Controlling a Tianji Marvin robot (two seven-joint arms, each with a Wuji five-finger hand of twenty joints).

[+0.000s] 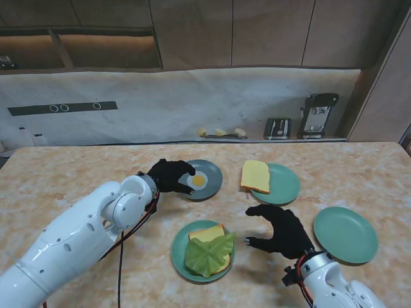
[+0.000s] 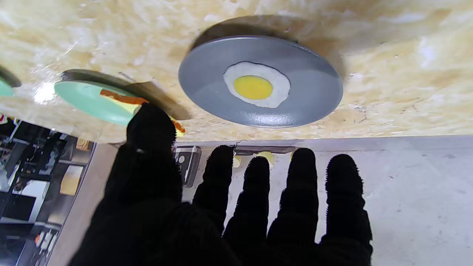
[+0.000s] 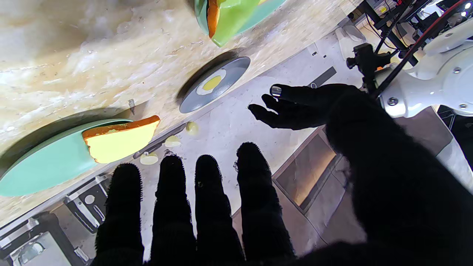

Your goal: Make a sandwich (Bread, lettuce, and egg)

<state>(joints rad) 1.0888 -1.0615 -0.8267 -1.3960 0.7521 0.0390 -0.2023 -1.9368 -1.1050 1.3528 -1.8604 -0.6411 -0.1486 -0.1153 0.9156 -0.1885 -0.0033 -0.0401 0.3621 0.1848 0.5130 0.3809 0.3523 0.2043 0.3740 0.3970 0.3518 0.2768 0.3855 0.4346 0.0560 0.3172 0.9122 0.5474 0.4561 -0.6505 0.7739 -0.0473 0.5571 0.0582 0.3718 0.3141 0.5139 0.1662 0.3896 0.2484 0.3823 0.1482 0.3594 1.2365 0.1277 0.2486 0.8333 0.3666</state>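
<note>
Just beyond the near plate [image 1: 178, 256], where a bread slice [image 1: 207, 233] already lies under a lettuce leaf [image 1: 209, 253], the grey plate [image 1: 210, 169] is found with the fried egg [image 1: 198, 181] lying flat near its middle. The left hand [image 1: 169, 174] is held at that plate's left rim, fingers [image 2: 255, 184] spread and nothing gripped; in the wrist view the egg is seen apart from the fingertips. The right hand [image 1: 280, 231] is held over the table just right of the near plate, also spread and empty. A second bread slice [image 1: 255, 176] rests on the green plate [image 1: 286, 186] farther right, and an unloaded green plate [image 1: 347, 234] sits right of the right hand. The egg pickup is judged to be the step in hand. A thin, flat egg is best lifted by its white edge, pinched between thumb and fingers, with the plate not pushed along the table.
</note>
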